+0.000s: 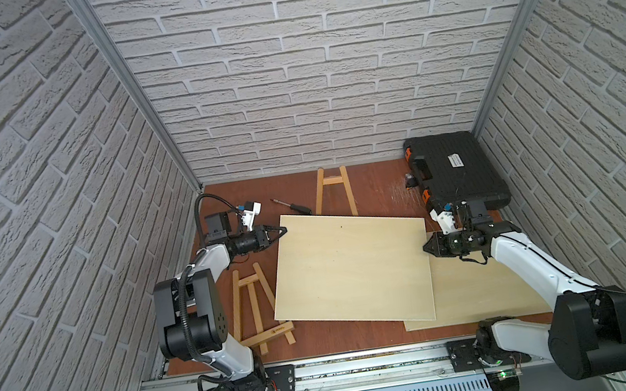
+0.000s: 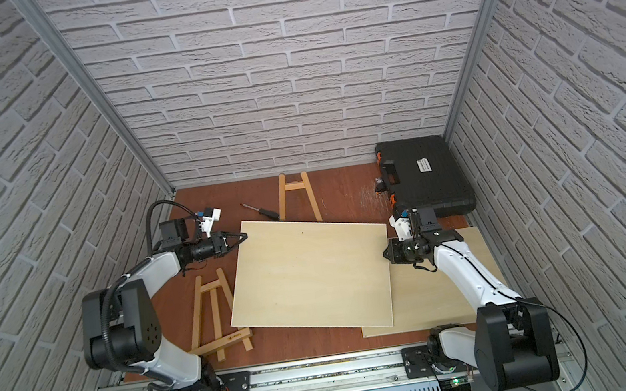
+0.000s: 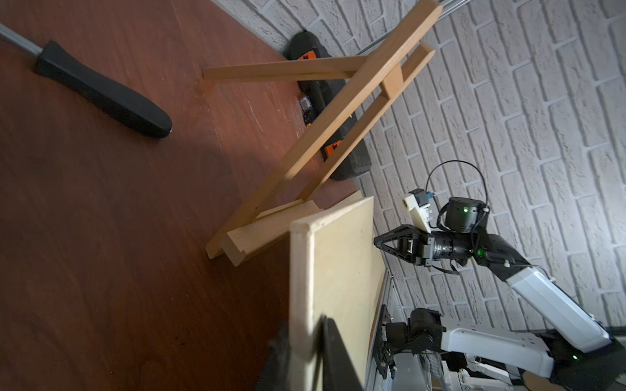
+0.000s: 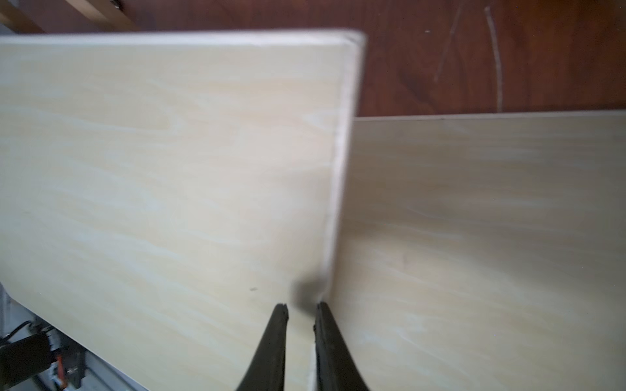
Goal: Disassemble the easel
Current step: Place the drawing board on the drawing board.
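- The left fingers [image 1: 284, 230] are pinched shut on the far left corner of the pale board [image 1: 352, 270]. In the left wrist view the board's edge sits squeezed between the dark fingers [image 3: 333, 355].
- The right fingers [image 1: 427, 249] are clamped on the board's right edge, nearer its far end. In the right wrist view one black finger [image 4: 276, 338] lies over the top face and its partner sits just past the edge.
- Held between the two arms, the board sits skewed. Its near right corner overlaps a second pale panel [image 1: 485, 288] lying flat on the desk [image 1: 378, 191].
- The easel [image 1: 334, 191] stands upright at the back of the desk, close to the brick wall and just behind the board's far edge. I can't tell whether its ledge touches the board.
- A second easel [image 1: 255, 310] lies flat on the desk, between the left arm and the board's left edge.
- A black-handled screwdriver [image 1: 291, 205] lies just left of the standing easel.
- A closed black tool case [image 1: 457, 171] fills the far right corner.
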